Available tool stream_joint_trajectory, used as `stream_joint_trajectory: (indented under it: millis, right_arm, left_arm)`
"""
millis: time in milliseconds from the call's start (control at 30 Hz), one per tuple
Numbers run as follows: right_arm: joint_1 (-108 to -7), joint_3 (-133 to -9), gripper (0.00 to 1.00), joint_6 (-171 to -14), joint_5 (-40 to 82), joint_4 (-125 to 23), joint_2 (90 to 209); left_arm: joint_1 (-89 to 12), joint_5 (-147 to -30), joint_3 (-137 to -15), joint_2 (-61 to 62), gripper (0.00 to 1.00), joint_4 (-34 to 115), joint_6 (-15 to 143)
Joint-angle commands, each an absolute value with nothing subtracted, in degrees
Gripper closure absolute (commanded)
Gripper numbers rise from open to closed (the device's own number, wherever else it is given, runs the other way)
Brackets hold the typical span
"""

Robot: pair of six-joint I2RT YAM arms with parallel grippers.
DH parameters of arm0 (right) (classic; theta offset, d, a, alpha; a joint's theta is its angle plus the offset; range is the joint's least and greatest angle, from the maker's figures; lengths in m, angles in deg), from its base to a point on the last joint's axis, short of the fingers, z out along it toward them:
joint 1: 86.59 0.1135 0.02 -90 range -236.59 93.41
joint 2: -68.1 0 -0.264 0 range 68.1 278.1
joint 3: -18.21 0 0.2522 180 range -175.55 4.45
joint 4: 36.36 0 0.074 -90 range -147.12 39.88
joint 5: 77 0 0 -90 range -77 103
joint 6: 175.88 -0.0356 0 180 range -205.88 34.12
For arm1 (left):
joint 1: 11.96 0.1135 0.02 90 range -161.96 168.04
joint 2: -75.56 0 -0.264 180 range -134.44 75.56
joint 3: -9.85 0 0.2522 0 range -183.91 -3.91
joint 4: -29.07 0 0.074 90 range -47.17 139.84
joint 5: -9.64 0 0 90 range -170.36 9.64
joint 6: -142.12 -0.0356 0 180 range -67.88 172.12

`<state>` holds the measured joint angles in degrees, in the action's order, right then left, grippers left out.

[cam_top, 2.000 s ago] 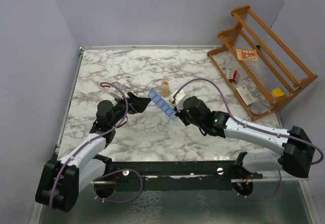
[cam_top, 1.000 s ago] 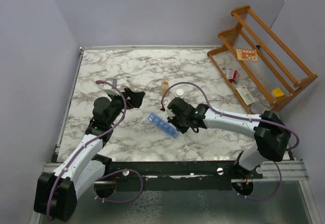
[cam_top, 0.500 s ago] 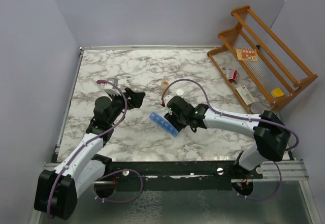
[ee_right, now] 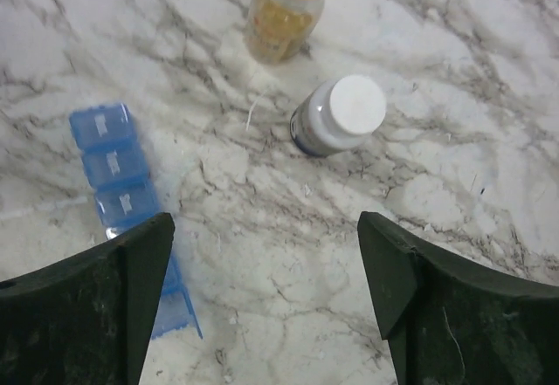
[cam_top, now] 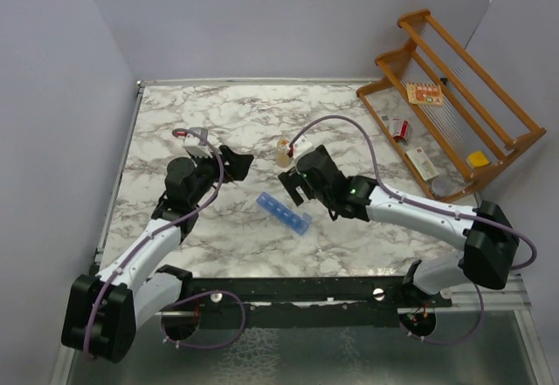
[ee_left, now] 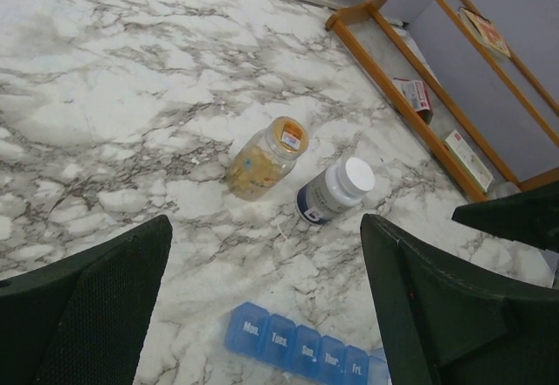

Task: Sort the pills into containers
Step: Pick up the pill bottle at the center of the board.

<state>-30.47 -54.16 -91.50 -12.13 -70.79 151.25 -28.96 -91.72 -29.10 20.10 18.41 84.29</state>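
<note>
The containers are a translucent blue strip of lidded day-marked compartments, lying flat on the marble and held by nothing. They appear at the bottom of the left wrist view and at the left of the right wrist view. My right gripper hovers open just beyond the strip, over bare marble. My left gripper is open to the strip's left, empty. No loose pills show.
An amber bottle and a dark bottle with a white cap stand just beyond the strip. A wooden rack with small boxes fills the far right corner.
My right gripper went from shut to open and drew back from the blue strip toward the bottles. The strip now lies free on the marble. The left arm barely shifted.
</note>
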Motion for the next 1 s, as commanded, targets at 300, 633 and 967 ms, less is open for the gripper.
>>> stream_joint_trajectory:
  millis: [300, 633, 967]
  right_arm:
    - [-40.9, -49.6, 0.15, -87.3, -6.2, -44.6, 147.4]
    - [-47.6, -50.5, 0.25, -88.4, -3.1, -44.6, 151.1]
    - [-47.8, -52.3, 0.27, -89.9, -0.4, -44.5, 160.4]
  left_arm:
    - [-27.1, -103.3, -37.6, 4.2, 0.01, 6.5, 90.5]
    - [-27.2, -98.7, -36.3, 6.8, 0.04, 5.8, 84.3]
    - [-27.3, -101.3, -33.6, 9.6, 0.09, 5.8, 84.8]
